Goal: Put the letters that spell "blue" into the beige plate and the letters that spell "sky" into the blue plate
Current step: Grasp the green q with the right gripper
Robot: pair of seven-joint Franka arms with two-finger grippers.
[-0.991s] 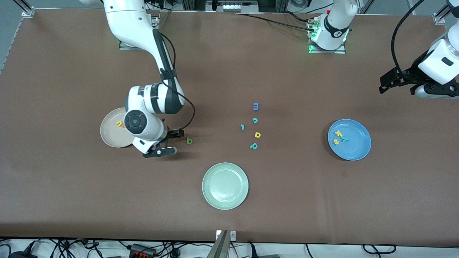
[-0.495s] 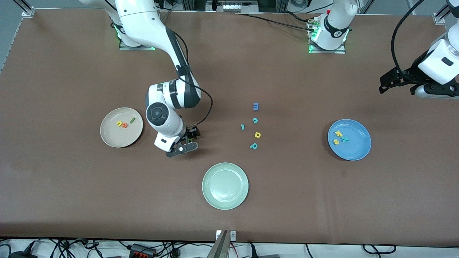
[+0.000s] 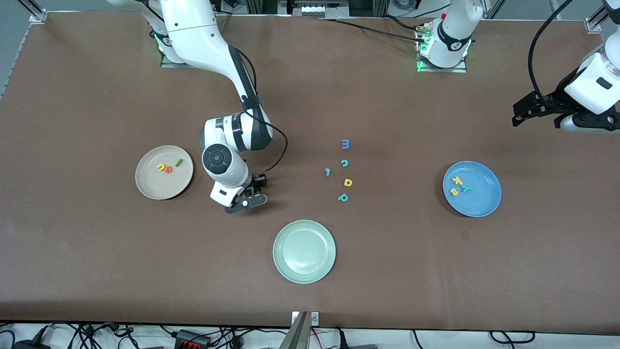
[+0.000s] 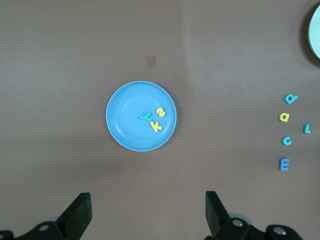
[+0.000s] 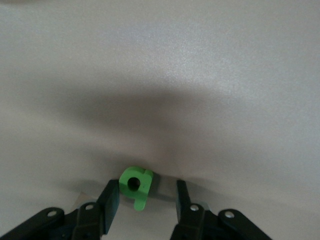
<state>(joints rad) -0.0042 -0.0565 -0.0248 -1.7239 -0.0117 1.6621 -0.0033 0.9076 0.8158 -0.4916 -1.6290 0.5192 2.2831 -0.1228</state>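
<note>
My right gripper point(image 3: 255, 191) is down at the table between the beige plate point(image 3: 145, 186) and the loose letters. Its jaws straddle the green "b" point(image 5: 136, 184); one finger is against it and a gap shows at the other. That "b" is hidden under the hand in the front view. In the beige plate lie the yellow "u" point(image 3: 161, 167), orange "e" point(image 3: 168, 169) and dark green "l" point(image 3: 179, 163). The blue plate point(image 3: 489, 199) holds the yellow "k" point(image 3: 457, 181), teal "y" point(image 3: 466, 188) and yellow "s" point(image 3: 454, 192). My left gripper point(image 3: 537, 118) waits open, high at its own end of the table.
A pale green plate point(image 3: 304, 271) sits nearest the front camera. Mid-table lie a blue "m" point(image 3: 345, 144), teal "c" point(image 3: 344, 163), a small teal letter point(image 3: 328, 171), a yellow letter point(image 3: 348, 182) and teal "p" point(image 3: 343, 197).
My right arm swung from over the beige plate's edge to the green "b" and came down around it, its jaws narrowing. The left arm has not moved.
</note>
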